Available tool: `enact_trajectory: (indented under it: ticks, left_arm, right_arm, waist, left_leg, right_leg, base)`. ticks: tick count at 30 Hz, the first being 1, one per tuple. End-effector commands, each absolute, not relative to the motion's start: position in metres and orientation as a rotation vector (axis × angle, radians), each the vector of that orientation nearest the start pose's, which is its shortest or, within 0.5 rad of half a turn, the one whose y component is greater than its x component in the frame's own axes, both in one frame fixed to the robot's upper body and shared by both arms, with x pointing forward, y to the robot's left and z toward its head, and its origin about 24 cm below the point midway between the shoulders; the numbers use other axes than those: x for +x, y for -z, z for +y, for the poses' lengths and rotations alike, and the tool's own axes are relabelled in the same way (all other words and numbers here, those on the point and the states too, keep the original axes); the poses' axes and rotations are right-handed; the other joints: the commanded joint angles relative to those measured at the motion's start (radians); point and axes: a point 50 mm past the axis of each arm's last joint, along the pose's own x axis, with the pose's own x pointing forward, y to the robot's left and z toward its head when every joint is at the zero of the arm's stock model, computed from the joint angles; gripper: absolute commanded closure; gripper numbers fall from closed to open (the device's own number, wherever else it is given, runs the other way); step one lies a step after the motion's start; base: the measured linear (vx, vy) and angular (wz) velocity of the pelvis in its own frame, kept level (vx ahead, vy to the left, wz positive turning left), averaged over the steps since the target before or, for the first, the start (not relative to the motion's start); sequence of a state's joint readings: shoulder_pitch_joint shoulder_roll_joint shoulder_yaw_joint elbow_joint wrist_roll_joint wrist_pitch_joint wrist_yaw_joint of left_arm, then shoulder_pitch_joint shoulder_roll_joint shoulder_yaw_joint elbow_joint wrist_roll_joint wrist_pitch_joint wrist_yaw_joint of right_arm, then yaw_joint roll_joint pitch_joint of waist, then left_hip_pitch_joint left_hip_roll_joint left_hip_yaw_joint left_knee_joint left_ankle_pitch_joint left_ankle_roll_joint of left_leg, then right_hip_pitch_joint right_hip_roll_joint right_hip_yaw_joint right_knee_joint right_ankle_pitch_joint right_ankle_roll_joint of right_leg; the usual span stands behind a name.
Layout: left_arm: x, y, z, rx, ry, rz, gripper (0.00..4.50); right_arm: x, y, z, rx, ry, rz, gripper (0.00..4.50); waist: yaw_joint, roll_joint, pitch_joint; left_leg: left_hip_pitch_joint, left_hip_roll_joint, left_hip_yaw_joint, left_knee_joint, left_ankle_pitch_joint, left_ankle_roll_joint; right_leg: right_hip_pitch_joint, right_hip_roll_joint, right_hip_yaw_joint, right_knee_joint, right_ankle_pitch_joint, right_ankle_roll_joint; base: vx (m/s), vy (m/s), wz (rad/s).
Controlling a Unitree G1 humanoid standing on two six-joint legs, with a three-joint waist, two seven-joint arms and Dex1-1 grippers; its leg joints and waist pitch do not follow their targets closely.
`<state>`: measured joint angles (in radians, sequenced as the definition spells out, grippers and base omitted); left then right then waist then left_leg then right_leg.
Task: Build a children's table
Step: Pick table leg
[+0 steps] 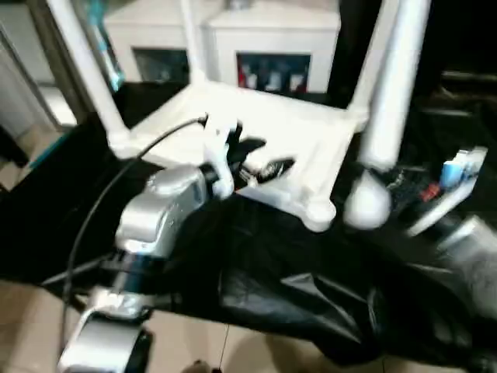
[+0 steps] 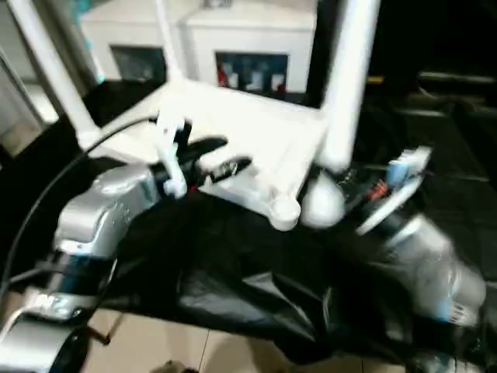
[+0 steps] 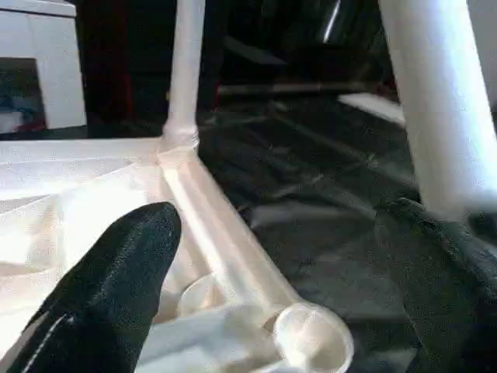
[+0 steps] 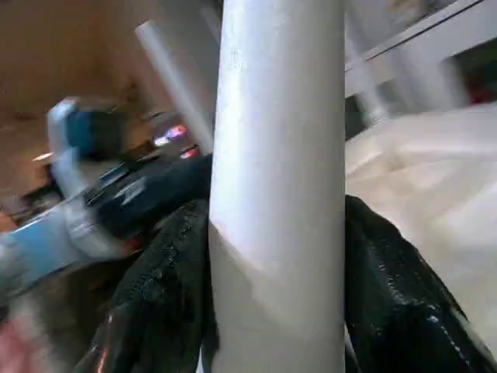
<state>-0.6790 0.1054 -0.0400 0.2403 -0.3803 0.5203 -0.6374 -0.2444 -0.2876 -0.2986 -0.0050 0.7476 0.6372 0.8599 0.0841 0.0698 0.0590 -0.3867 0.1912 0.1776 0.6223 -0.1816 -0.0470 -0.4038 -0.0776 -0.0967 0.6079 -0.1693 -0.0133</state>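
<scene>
Right gripper [image 4: 277, 311] fingers clamped on a white leg [image 4: 279, 155], leg standing up just beside the empty corner socket [image 1: 318, 211], left gripper [image 1: 256, 159] fingers wide apart over the upside-down table top [image 1: 311, 140] on black cloth [image 1: 256, 272]

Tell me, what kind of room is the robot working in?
Probably an indoor workroom or lab: a work surface draped in black sheeting, a white cabinet with glass doors behind it, and a pale tiled floor below.
</scene>
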Motion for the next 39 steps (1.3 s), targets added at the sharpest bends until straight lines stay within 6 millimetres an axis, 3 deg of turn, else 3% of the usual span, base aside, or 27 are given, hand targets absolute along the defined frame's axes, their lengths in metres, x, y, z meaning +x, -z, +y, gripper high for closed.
enact_trajectory:
  ticks: [1,2,4,7,8,9,10,11,14,19,26,29,32,33,39]
  left_arm:
    - [0.342,-0.151,0.071,-0.281,0.943,0.080,0.00]
    - [0.338,-0.155,0.065,-0.343,0.995,0.077,0.00]
    - [0.333,-0.159,0.058,-0.421,1.066,0.090,0.00]
    - [0.328,-0.162,0.050,-0.483,1.149,0.111,0.00]
    - [0.326,-0.162,0.047,-0.508,1.172,0.121,0.00]
    - [0.326,-0.162,0.047,-0.514,1.175,0.122,0.00]
    - [0.325,-0.163,0.043,-0.554,1.199,0.131,0.00]
    - [0.324,-0.165,0.041,-0.583,1.211,0.133,0.00]
    - [0.323,-0.166,0.040,-0.606,1.221,0.139,0.00]
    - [0.321,-0.165,0.038,-0.615,1.228,0.156,0.00]
    - [0.325,-0.166,0.038,-0.579,1.165,0.157,0.77]
    - [0.336,-0.166,0.037,-0.547,1.001,0.205,1.11]
    - [0.343,-0.165,0.037,-0.544,0.894,0.234,1.21]
    - [0.349,-0.165,0.035,-0.545,0.814,0.235,1.28]
    - [0.359,-0.164,0.038,-0.580,0.639,0.232,1.72]
  right_arm:
    - [0.270,-0.114,-0.183,0.568,-0.934,0.024,2.59]
    - [0.271,-0.114,-0.177,0.580,-0.954,0.036,2.59]
    - [0.274,-0.114,-0.171,0.593,-0.972,0.047,2.59]
    - [0.274,-0.116,-0.164,0.607,-1.013,0.066,2.59]
    - [0.273,-0.115,-0.161,0.599,-1.029,0.081,2.59]
    - [0.273,-0.115,-0.161,0.598,-1.030,0.084,2.59]
    - [0.273,-0.114,-0.159,0.587,-1.038,0.103,2.59]
    - [0.273,-0.113,-0.158,0.578,-1.040,0.115,2.59]
    - [0.273,-0.112,-0.157,0.575,-1.048,0.127,2.59]
    - [0.273,-0.113,-0.153,0.571,-1.064,0.138,2.59]
    - [0.275,-0.109,-0.150,0.508,-1.040,0.163,2.59]
    - [0.288,-0.104,-0.140,0.340,-0.900,0.180,2.59]
    - [0.298,-0.103,-0.133,0.251,-0.798,0.165,2.59]
    - [0.304,-0.105,-0.121,0.189,-0.737,0.144,2.59]
    - [0.309,-0.114,-0.094,0.078,-0.709,0.070,2.59]
  waist:
    - [0.005,-0.031,-0.075]
    - [0.004,-0.052,-0.074]
    - [0.010,-0.042,-0.074]
    - [0.007,-0.043,-0.070]
    - [0.002,-0.075,-0.069]
    - [0.011,-0.057,-0.071]
    - [0.011,-0.058,-0.072]
    - [0.010,-0.065,-0.071]
    - [0.010,-0.073,-0.072]
    - [0.012,-0.077,-0.075]
    - [0.014,-0.079,-0.077]
    - [0.010,-0.072,-0.076]
    - [0.003,-0.076,-0.072]
    - [0.005,-0.075,-0.073]
    - [0.003,-0.075,-0.076]
  left_leg:
    - [0.013,0.028,-0.013,-0.072,-0.171,0.066]
    - [0.010,0.028,-0.011,-0.073,-0.166,0.069]
    - [0.014,0.028,-0.010,-0.071,-0.157,0.059]
    - [0.018,0.032,-0.015,-0.080,-0.202,0.043]
    - [0.016,0.032,-0.011,-0.080,-0.199,0.047]
    - [0.017,0.032,-0.014,-0.081,-0.184,0.043]
    - [0.019,0.033,-0.012,-0.080,-0.179,0.043]
    - [0.015,0.035,-0.013,-0.082,-0.168,0.041]
    - [0.014,0.039,-0.015,-0.085,-0.165,0.034]
    - [0.011,0.038,-0.012,-0.082,-0.118,0.047]
    - [0.011,0.038,-0.009,-0.080,-0.089,0.056]
    - [0.012,0.041,-0.012,-0.080,-0.088,0.036]
    - [0.015,0.035,-0.010,-0.081,-0.119,0.017]
    - [0.014,0.035,-0.011,-0.082,-0.120,0.016]
    - [0.014,0.035,-0.012,-0.083,-0.110,0.026]
  right_leg:
    - [0.049,-0.069,0.042,-0.097,-0.416,-0.125]
    - [0.049,-0.069,0.041,-0.104,-0.427,-0.117]
    - [0.044,-0.074,0.043,-0.101,-0.447,-0.117]
    - [0.042,-0.070,0.040,-0.111,-0.472,-0.095]
    - [0.044,-0.070,0.040,-0.114,-0.473,-0.088]
    - [0.046,-0.075,0.042,-0.108,-0.470,-0.086]
    - [0.042,-0.075,0.044,-0.110,-0.460,-0.088]
    - [0.046,-0.076,0.044,-0.107,-0.436,-0.093]
    - [0.050,-0.077,0.046,-0.101,-0.384,-0.110]
    - [0.055,-0.077,0.051,-0.089,-0.291,-0.138]
    - [0.059,-0.077,0.052,-0.082,-0.239,-0.158]
    - [0.055,-0.074,0.052,-0.079,-0.232,-0.155]
    - [0.056,-0.075,0.051,-0.089,-0.286,-0.140]
    - [0.056,-0.076,0.052,-0.088,-0.296,-0.135]
    - [0.058,-0.071,0.053,-0.083,-0.231,-0.137]
  base:
    - [0.000,0.000,0.00]
    - [0.000,0.000,0.00]
    - [0.000,0.000,0.00]
    - [0.000,0.000,0.00]
    - [0.000,0.000,0.00]
    - [0.000,0.000,0.00]
    - [0.000,0.000,0.00]
    - [0.000,0.000,0.00]
    - [0.000,0.000,0.00]
    - [0.000,0.000,0.00]
    - [0.000,0.000,0.00]
    - [0.000,0.000,0.00]
    - [0.000,0.000,0.00]
    - [0.000,0.000,0.00]
    - [0.000,0.000,0.00]
